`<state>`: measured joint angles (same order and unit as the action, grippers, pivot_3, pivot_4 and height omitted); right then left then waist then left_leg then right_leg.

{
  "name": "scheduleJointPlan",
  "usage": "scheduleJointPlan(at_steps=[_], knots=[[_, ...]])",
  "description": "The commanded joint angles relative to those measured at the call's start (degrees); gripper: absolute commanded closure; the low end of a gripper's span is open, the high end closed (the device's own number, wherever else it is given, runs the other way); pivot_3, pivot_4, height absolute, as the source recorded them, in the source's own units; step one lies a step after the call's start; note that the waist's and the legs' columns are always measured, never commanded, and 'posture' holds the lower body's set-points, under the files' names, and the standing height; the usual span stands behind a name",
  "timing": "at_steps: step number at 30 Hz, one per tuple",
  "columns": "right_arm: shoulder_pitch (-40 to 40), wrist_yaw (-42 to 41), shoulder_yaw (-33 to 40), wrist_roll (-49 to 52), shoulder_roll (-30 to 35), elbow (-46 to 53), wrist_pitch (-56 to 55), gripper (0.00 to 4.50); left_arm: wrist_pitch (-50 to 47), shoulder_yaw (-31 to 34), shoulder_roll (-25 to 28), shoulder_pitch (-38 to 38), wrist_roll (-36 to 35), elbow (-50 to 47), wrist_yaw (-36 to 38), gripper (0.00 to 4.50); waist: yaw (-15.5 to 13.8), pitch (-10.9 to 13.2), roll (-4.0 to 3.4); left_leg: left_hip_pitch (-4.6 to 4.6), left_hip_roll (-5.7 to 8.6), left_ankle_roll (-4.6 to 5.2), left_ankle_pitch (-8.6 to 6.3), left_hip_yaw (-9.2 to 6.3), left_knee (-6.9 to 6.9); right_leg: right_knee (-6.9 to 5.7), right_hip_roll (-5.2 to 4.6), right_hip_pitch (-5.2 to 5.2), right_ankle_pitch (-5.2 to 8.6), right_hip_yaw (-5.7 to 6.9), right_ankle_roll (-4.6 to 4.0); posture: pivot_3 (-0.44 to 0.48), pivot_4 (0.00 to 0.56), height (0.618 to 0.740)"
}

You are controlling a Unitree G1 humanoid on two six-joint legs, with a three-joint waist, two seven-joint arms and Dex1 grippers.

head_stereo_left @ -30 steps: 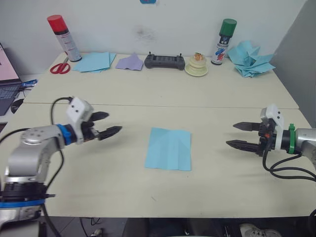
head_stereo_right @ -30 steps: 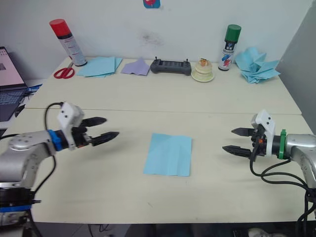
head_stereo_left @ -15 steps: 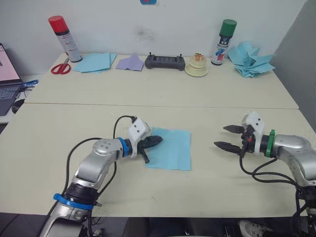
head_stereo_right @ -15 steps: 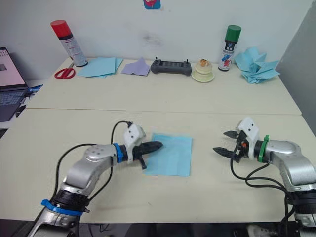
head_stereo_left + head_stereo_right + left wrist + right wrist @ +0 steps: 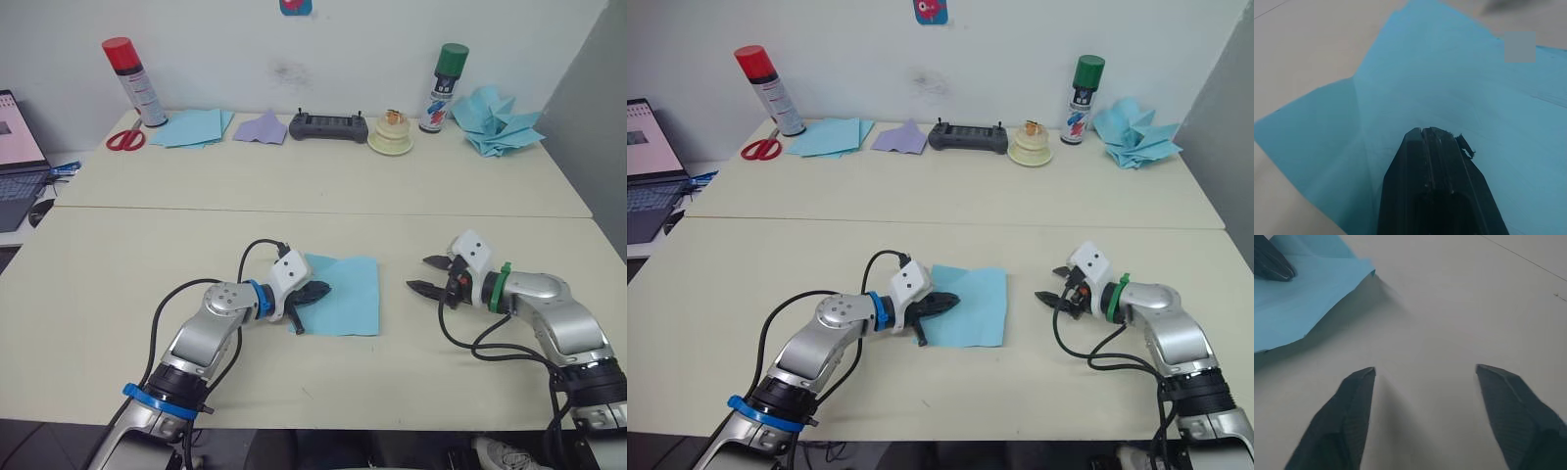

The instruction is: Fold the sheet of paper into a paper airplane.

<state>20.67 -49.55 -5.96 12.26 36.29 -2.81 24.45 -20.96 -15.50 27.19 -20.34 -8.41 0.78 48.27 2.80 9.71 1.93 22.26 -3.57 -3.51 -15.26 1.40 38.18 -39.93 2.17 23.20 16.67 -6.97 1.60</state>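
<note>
Paper still flat, folding barely begun. Going left to right: laptop (image 5: pixel 15 137) at the table's (image 5: pixel 147 245) left edge, then along the back a red-capped spray can (image 5: pixel 127 81), scissors (image 5: pixel 122 140), a stack of blue sheets (image 5: pixel 191 125), a lilac paper piece (image 5: pixel 262 126), a black controller (image 5: pixel 328 126), a green-capped can (image 5: pixel 443 86) and a heap of crumpled blue paper. Left gripper (image 5: pixel 315 294), which a second ago hung over bare table well to the left, has swung in and now rests on the left edge of the sheet of paper (image 5: pixel 348 294); in the wrist view its fingers (image 5: pixel 1437 166) are clenched together, seemingly pressing down on the paper, though a pinch on the edge can't be ruled out. Sheet lies mid-table, near the front, roughly where it was. Right gripper (image 5: pixel 429 275) has crept in from the right and now sits just beside the sheet's right edge, apart from it, fingers (image 5: pixel 1354 401) spread and released. Reads as left pinning, right about to lift an edge for the first fold; no new crease yet.
</note>
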Motion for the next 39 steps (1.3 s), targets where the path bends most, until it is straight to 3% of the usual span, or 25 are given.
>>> scheduleJointPlan(at_steps=[1,6,13,21,39], knots=[[2.08,-0.11,-1.98,-2.72,-1.55,-1.86,-5.39,2.53,-0.88,-1.44,0.17,1.22,1.79,3.11,0.19,4.50,0.09,0.00,0.00,0.00,0.00,0.00,0.00,0.00,0.00,0.00,0.00,0.00,0.00,0.00,0.00,0.000,0.150,0.740],[3.53,-2.15,-6.09,-4.53,-4.95,-3.39,-7.48,4.43,-0.88,-1.53,0.15,1.48,1.96,3.16,-0.13,4.50,0.15,-0.03,-0.02,-0.05,0.00,0.00,0.00,0.00,0.00,-0.02,0.00,-0.01,0.00,-0.01,0.00,0.000,0.150,0.740],[2.39,-7.70,-8.34,0.05,-7.88,0.84,-1.84,4.47,-1.29,-1.42,-0.39,2.54,1.91,2.49,-1.34,4.50,0.23,-0.16,-0.02,-0.16,-0.01,0.00,0.00,0.00,-0.05,-0.02,0.02,-0.07,0.00,-0.03,0.00,0.000,0.150,0.740],[6.27,-4.12,-5.30,5.97,-15.80,1.88,4.83,4.47,-2.10,-0.64,0.08,3.95,1.57,1.14,-2.65,4.50,0.31,-0.17,-0.02,-0.16,-0.01,0.00,0.00,-0.02,-0.04,-0.03,0.02,-0.08,0.00,-0.01,0.00,0.000,0.150,0.740],[10.53,-2.23,-13.90,-5.58,-22.53,-12.29,-6.71,4.47,-5.92,3.28,5.86,8.15,-0.25,-3.12,-0.49,4.50,1.78,-0.26,0.00,-0.26,-0.07,0.01,-0.01,-0.02,-0.20,-0.02,0.09,-0.03,0.03,-0.06,0.02,0.000,0.150,0.740]])
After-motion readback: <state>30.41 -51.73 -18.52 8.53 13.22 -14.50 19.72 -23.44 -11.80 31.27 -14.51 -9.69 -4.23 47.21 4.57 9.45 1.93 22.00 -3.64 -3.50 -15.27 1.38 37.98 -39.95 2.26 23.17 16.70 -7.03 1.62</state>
